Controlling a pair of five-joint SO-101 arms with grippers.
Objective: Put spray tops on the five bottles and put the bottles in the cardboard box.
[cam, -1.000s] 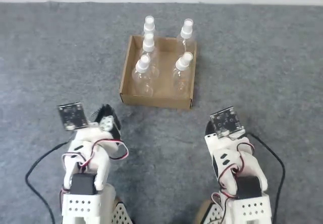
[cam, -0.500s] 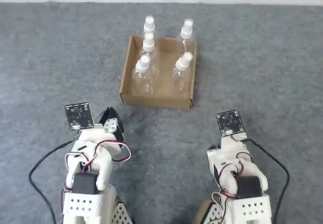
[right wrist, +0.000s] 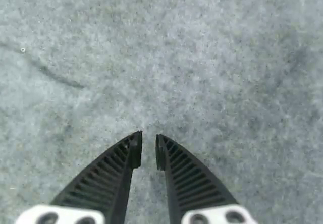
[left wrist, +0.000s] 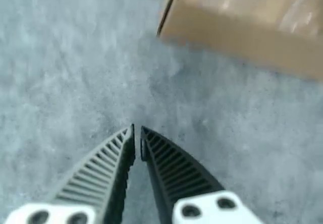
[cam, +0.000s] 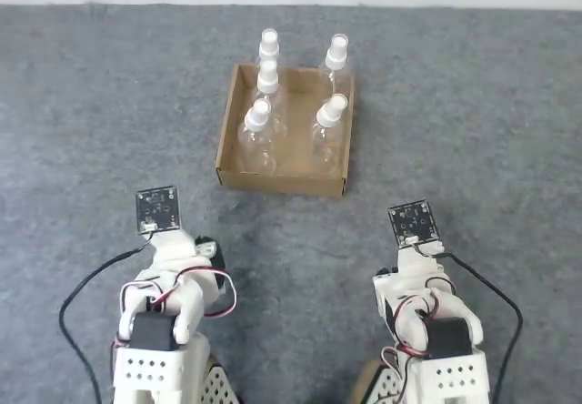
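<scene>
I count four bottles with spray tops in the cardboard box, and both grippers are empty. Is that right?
Not four. The high view shows five bottles with spray tops in the cardboard box. The left gripper and right gripper are indeed empty.

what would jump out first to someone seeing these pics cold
A cardboard box in the middle of the grey carpet holds five clear bottles, each with a white spray top. On its near side, the left gripper and right gripper hang empty over bare carpet.
</scene>
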